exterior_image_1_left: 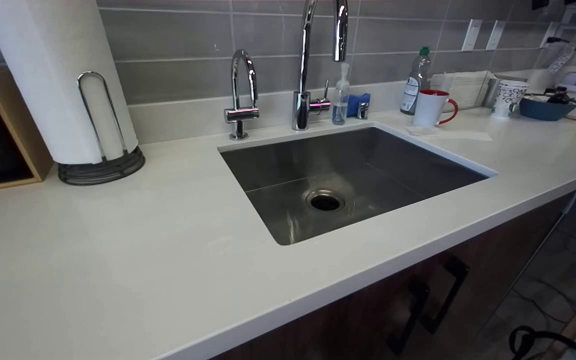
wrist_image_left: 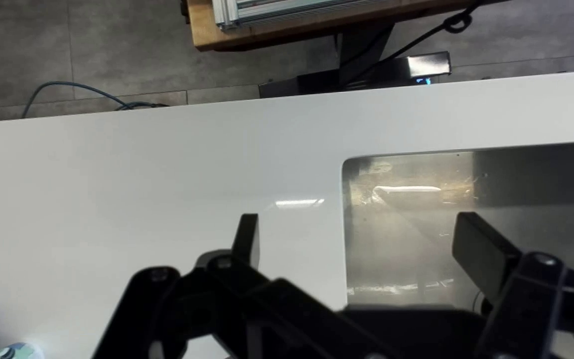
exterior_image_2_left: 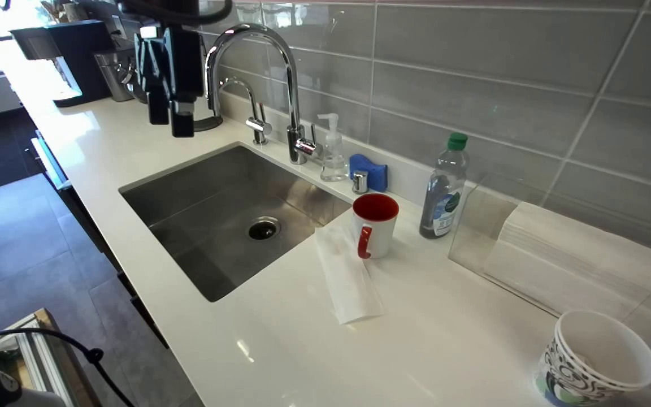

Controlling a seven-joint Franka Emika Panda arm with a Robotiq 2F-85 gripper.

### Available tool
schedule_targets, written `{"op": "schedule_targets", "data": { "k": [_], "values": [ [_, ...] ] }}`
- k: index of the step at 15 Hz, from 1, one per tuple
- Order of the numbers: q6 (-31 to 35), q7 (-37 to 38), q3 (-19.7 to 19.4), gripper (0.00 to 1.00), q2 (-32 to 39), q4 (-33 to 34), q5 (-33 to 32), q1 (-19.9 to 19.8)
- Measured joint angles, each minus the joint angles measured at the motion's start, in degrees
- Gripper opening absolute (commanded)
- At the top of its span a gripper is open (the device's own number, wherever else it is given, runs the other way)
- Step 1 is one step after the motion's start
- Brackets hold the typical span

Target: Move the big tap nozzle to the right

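Gripper is spread wide, nothing in its grasp: in the wrist view the fingers stand far apart, one over the white counter, its mate over the steel sink. Big tap nozzle points down at the end of the tall chrome gooseneck, whose upright base stands at the sink's back edge, in front of the tiled wall. In an exterior view the gripper hangs fingers-down, left of the nozzle as pictured; real gap between them, can't tell. Order along the back edge: small tap, gooseneck, soap pump, blue sponge with a short chrome cap beside it. Past that, dish soap bottle with green cap upright near the wall, white mug with red handle and red inside at one end of a flat napkin; can't tell if it sits on it. Patterned paper cup further along, well apart from the sink. On the small tap's side, paper towel roll upright on its dark stand, also well apart from the sink.
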Motion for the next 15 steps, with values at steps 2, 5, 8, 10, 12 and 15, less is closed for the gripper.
{"op": "schedule_targets", "data": {
  "k": [2, 5, 8, 10, 12, 15],
  "values": [
    [0.0, 4.43, 2.22, 1.0, -0.37, -1.07, 4.01, 2.22],
    [3.07, 12.86, 6.37, 1.0, -0.78, -2.19, 11.01, 5.46],
    [12.0, 21.55, 10.94, 1.0, -0.59, -2.2, 14.96, 7.7],
    [19.75, 25.55, 14.38, 1.0, -0.15, -2.0, 14.47, 8.71],
    [26.88, 27.31, 17.74, 1.0, 0.83, -1.62, 12.17, 9.59],
    [27.43, 27.74, 18.18, 1.0, 1.2, -1.75, 11.93, 10.02]
  ]
}}
